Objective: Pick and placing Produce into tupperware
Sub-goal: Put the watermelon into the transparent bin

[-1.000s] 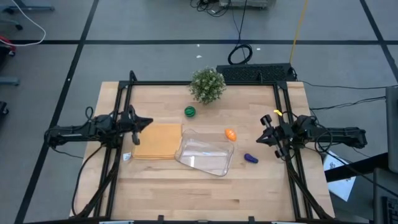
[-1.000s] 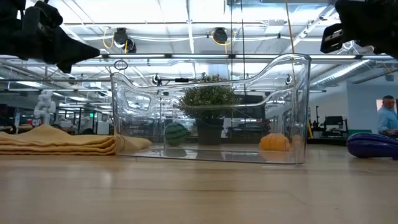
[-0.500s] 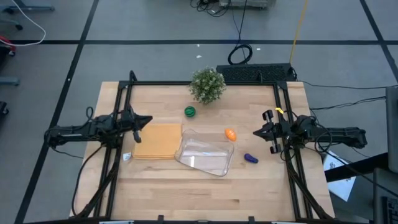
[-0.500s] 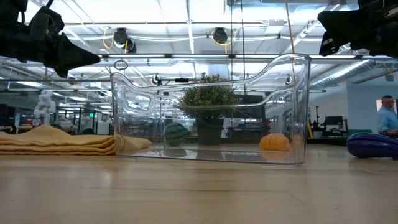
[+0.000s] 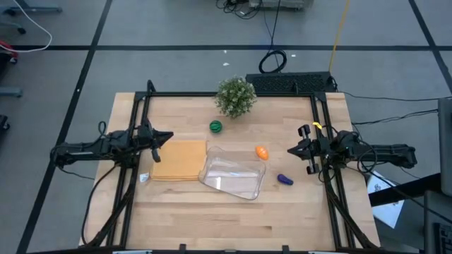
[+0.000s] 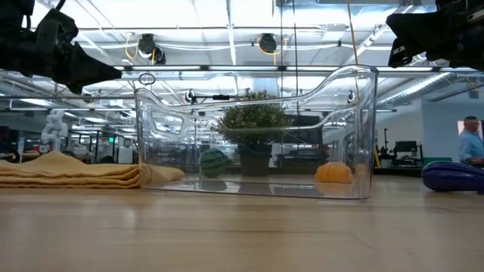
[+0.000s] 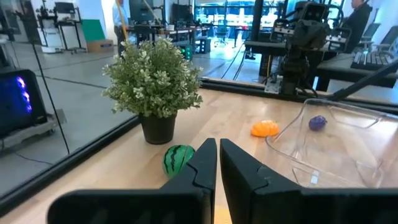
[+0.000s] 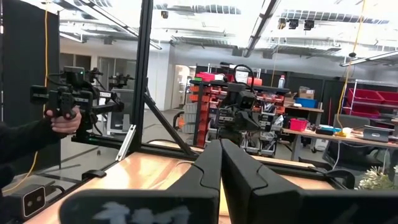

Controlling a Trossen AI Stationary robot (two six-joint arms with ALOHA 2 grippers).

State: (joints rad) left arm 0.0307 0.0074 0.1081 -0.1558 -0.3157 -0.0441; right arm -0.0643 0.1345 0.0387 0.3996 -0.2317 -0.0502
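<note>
High view, empty tupperware [image 5: 232,176] mid-tabletop [image 5: 198,219], folded tan cloth [image 5: 178,160] at 9 o'clock, potted plant [image 5: 235,97] at 12, both hands closed, empty, left hand [image 5: 167,137], right hand [image 5: 292,150].

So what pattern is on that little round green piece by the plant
Dark and light green stripes, like a watermelon; the left wrist view shows it best.

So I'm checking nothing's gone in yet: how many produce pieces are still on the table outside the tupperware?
3. The green piece lies near the potted plant; the orange piece sits at the far right corner of the tupperware; the purple piece lies to its right. None inside.
</note>
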